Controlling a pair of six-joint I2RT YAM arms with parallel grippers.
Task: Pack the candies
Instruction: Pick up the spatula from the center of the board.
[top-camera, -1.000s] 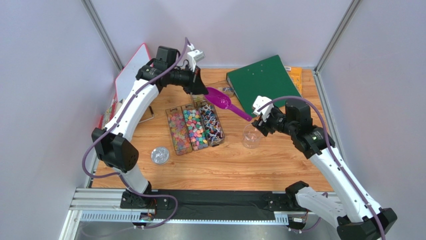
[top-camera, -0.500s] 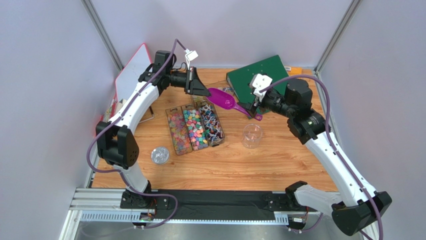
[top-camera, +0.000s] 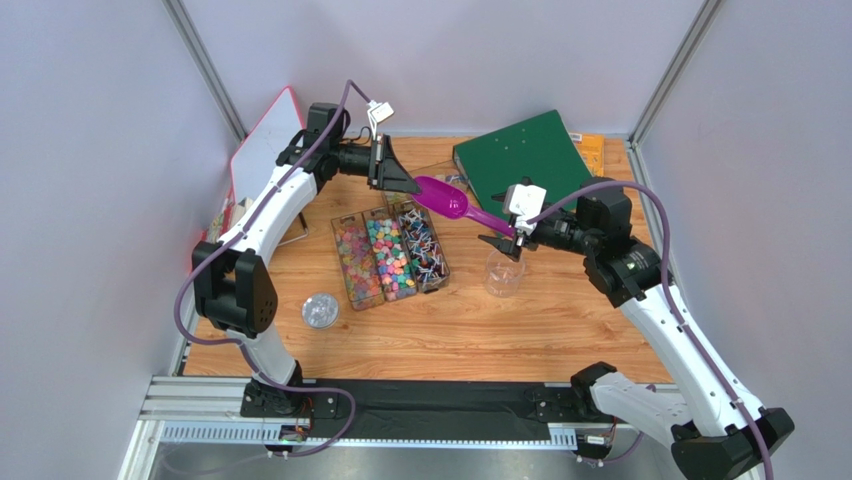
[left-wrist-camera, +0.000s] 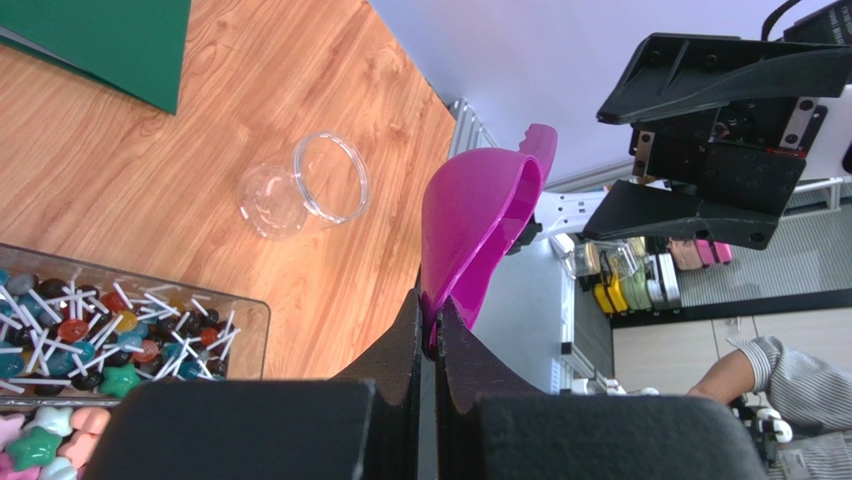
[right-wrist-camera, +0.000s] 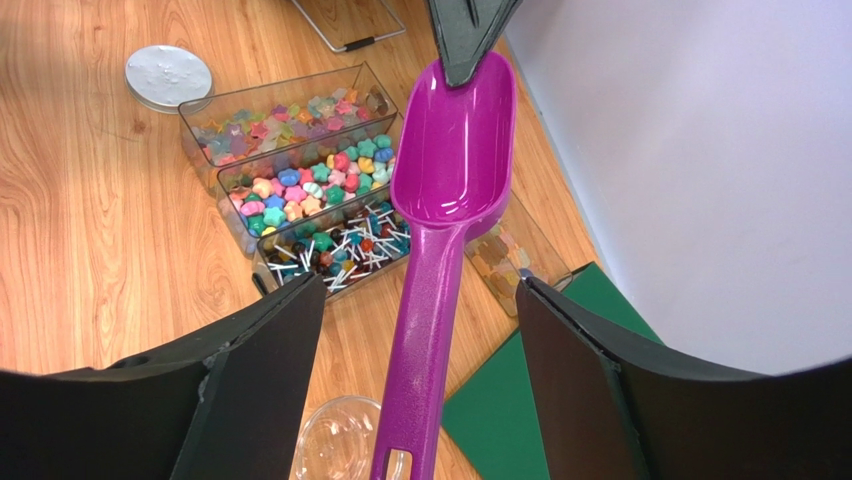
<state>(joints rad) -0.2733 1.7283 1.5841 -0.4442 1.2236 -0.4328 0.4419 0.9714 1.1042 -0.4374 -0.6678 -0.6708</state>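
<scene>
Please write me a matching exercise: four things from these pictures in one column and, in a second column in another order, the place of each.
1. purple scoop
2. clear cup
3. round lid
4. green folder

A. on the table, nearer the left arm's base than the candies
B. in the air, pinched by the left gripper
C. at the table's far edge
D. below the right gripper

Pairs: 1-B, 2-D, 3-A, 4-C

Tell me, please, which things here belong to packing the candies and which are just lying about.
For the job: candies, purple scoop, clear cup, round lid.
Lying about: green binder, whiteboard, orange packet.
</scene>
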